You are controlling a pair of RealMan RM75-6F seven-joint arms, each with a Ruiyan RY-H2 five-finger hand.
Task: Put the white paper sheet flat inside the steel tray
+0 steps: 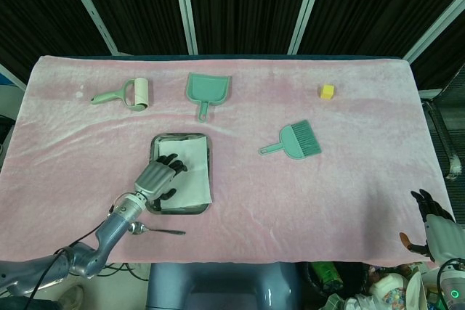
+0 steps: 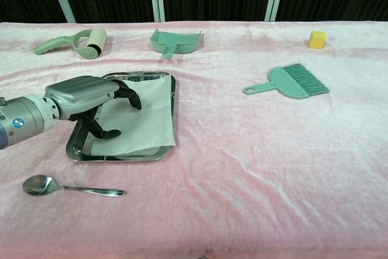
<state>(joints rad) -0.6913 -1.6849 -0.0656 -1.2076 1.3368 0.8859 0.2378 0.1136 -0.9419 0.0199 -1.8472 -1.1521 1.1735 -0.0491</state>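
While no lettering is legible anywhere, the left hand [image 2: 82, 98] presses curled fingers [image 2: 124, 92] onto the sheet [image 2: 142, 119], which lies in the tray [image 2: 173, 83] with its near right corner over the rim. Bare cloth [image 2: 254, 168] spreads rightward. The right hand [image 1: 432, 223] hovers over the table's near-right corner, fingers spread, holding nothing.

Paper sheet [image 2: 145, 116] lying in steel tray [image 2: 159, 153], near-right corner overhanging rim. Left hand [image 2: 85, 98] resting on sheet's left side. Spoon [image 2: 66, 188] lying in front of tray. Lint roller [image 2: 76, 42] & dustpan [image 2: 176, 40] sitting behind it. Hand brush [image 2: 290, 82] lying to its right, cube [image 2: 317, 39] behind brush. Right hand [image 1: 432, 223] hovering over table's near-right corner.
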